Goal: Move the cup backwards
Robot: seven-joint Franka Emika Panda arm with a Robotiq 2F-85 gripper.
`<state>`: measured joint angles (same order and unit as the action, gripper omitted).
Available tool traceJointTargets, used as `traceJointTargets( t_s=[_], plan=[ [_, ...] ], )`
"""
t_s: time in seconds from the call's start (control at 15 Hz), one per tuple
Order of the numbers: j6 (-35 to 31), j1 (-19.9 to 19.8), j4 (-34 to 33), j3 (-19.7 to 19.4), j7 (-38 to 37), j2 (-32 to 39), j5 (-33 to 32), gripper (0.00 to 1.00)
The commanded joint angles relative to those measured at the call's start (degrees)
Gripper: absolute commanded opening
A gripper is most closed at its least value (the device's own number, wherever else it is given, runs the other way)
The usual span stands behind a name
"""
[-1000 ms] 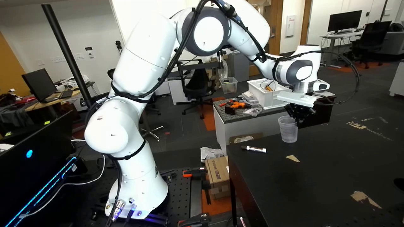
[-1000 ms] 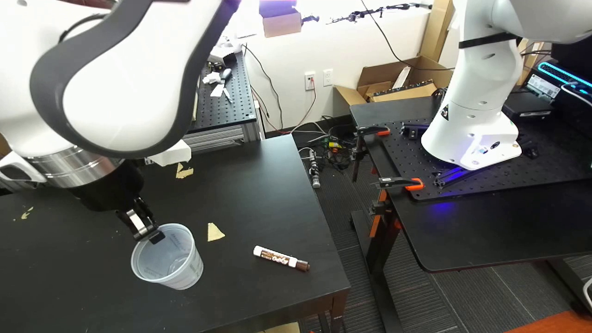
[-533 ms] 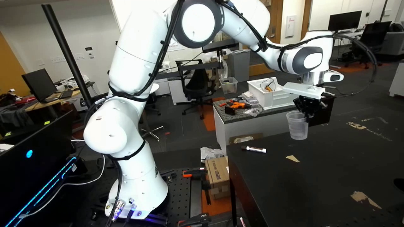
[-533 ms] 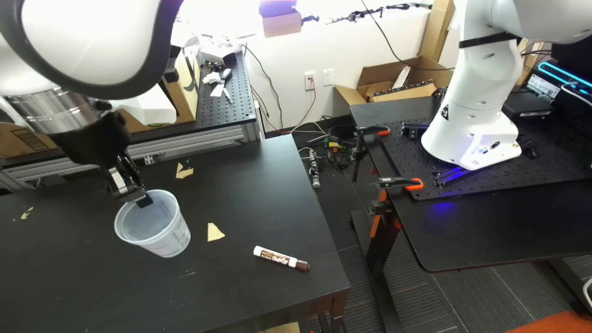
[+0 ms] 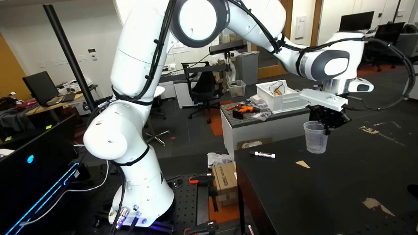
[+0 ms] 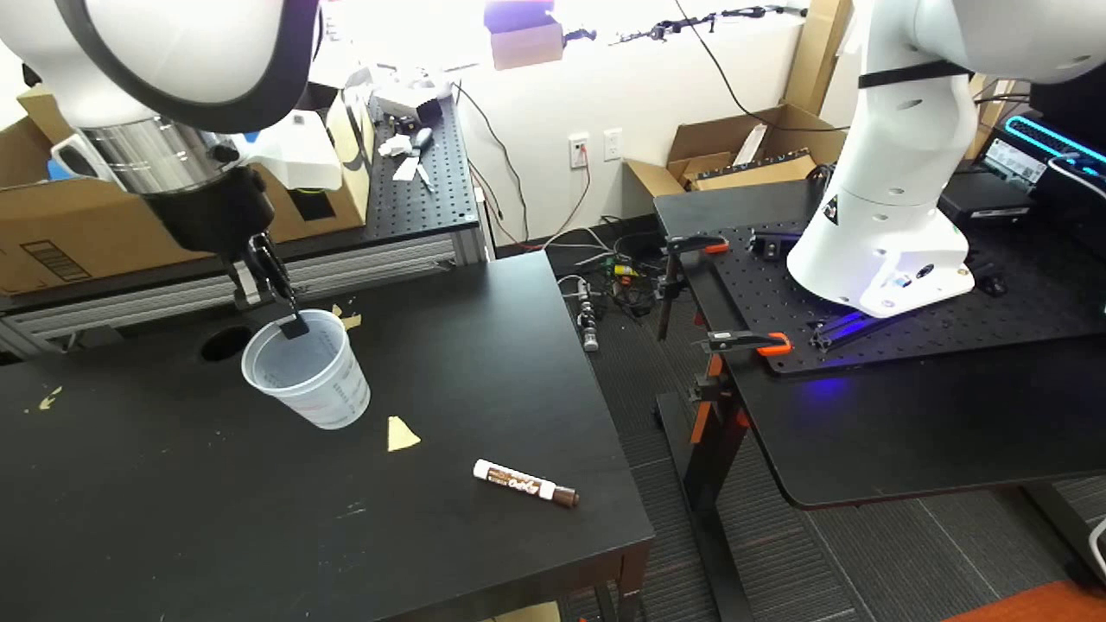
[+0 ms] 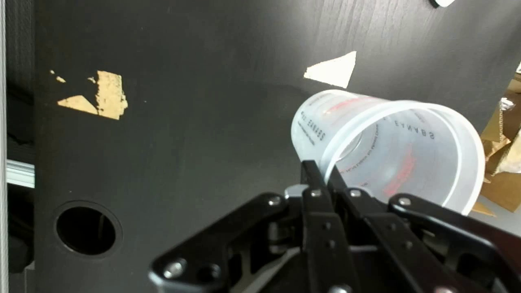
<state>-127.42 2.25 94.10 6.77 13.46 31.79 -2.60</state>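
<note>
Note the cup (image 6: pixel 313 375) pinched at the rim by the gripper (image 7: pixel 323 171), shifted within the last half second over the black table (image 5: pixel 326 186) toward the ragged tan patch (image 7: pixel 111 95); treat the backward move as under way, with release pending and table contact unconfirmed.

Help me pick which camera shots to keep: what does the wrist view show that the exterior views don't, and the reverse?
Only the wrist view: lettering clear enough to read on the cup. Only the exterior views, both: the robot's base and the whole marker. All share: the cup held in the jaws, the table and a triangular tape scrap.
</note>
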Motion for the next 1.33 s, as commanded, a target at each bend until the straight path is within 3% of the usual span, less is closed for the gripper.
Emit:
traceJointTargets(
  t_s=[0.0, 1.27],
  plan=[
    [0.37, -1.45, 3.38, -0.38, -0.55, -2.87, 2.71, 0.01],
    [-8.71, -8.97, 16.58, -2.64, -0.13, -6.57, 12.42, 0.01]
  ],
)
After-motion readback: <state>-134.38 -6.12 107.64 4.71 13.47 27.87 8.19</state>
